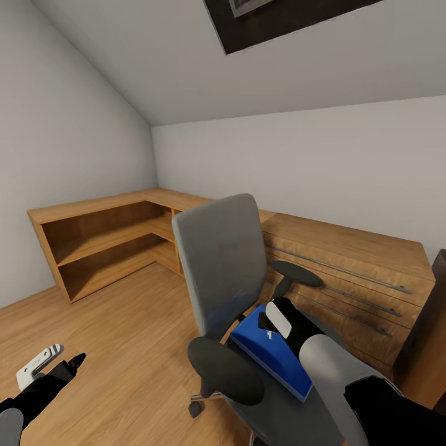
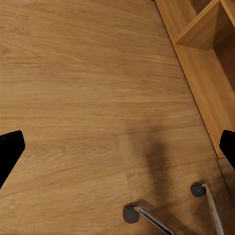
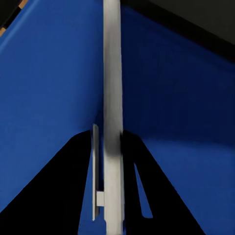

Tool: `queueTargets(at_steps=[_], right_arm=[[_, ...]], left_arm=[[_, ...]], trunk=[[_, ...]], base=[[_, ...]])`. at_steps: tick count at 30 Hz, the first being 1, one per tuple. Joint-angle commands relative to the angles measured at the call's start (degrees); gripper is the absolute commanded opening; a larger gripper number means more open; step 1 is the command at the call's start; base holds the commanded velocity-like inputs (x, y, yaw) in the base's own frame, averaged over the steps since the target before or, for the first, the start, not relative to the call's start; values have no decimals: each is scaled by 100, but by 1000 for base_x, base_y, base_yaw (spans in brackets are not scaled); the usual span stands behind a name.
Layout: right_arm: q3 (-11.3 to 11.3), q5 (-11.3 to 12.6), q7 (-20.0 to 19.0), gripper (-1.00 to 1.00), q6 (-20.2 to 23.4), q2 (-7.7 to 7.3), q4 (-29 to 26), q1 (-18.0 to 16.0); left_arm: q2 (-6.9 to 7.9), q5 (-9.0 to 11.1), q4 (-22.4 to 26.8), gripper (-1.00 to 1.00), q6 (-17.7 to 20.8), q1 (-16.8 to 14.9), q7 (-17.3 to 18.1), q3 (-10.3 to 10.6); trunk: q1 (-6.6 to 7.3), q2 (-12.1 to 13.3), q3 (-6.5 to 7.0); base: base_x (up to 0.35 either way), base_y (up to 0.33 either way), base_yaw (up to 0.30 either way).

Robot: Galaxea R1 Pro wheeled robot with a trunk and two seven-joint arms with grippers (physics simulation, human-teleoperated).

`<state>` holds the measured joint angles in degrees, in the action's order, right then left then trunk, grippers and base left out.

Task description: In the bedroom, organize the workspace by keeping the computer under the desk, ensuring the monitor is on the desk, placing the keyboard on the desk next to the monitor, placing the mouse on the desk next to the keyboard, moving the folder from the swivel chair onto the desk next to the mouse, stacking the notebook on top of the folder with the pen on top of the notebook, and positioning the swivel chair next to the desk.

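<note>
The grey swivel chair [image 1: 220,260] stands mid-room with its back toward the wall. A bright blue folder [image 1: 272,362] lies on its seat. My right gripper [image 1: 265,322] reaches down onto the folder's far end. In the right wrist view a thin white pen [image 3: 112,73] runs straight between the black fingers [image 3: 73,186] over the blue folder [image 3: 49,98], and both fingers press against its sides. My left gripper [image 1: 77,359] hangs low over the wood floor left of the chair, open and holding nothing. Two wheels of the chair's chrome base [image 2: 131,213] appear in the left wrist view.
A low light-wood L-shaped cabinet with open shelves [image 1: 105,241] and a drawer section with long metal handles [image 1: 353,266] lines the far walls behind the chair. A dark upright edge [image 1: 437,297] stands at the far right. Bare wood floor [image 1: 124,322] spreads left of the chair.
</note>
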<state>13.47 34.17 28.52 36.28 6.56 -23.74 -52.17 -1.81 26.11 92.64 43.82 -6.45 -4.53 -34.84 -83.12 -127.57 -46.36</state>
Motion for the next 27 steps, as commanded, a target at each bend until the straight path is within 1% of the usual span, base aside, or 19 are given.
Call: queueTargets(at_steps=[1, 20, 27], right_arm=[[46, 73, 57, -100, 11, -5, -7, -3], [56, 51, 59, -100, -19, -5, -7, -3], [67, 13, 83, -100, -69, -5, -126, -2]], left_arm=[[-4, 61, 8, 100, 30, -5, -48, -7], [-12, 60, 8, 100, 30, -5, -49, -13], [-12, 53, 8, 100, 30, -5, -55, -13]], trunk=[[1, -3, -6], [1, -3, -6], [1, -3, -6]], base=[[0, 0, 0], [-1, 0, 0], [-216, -10, 0]])
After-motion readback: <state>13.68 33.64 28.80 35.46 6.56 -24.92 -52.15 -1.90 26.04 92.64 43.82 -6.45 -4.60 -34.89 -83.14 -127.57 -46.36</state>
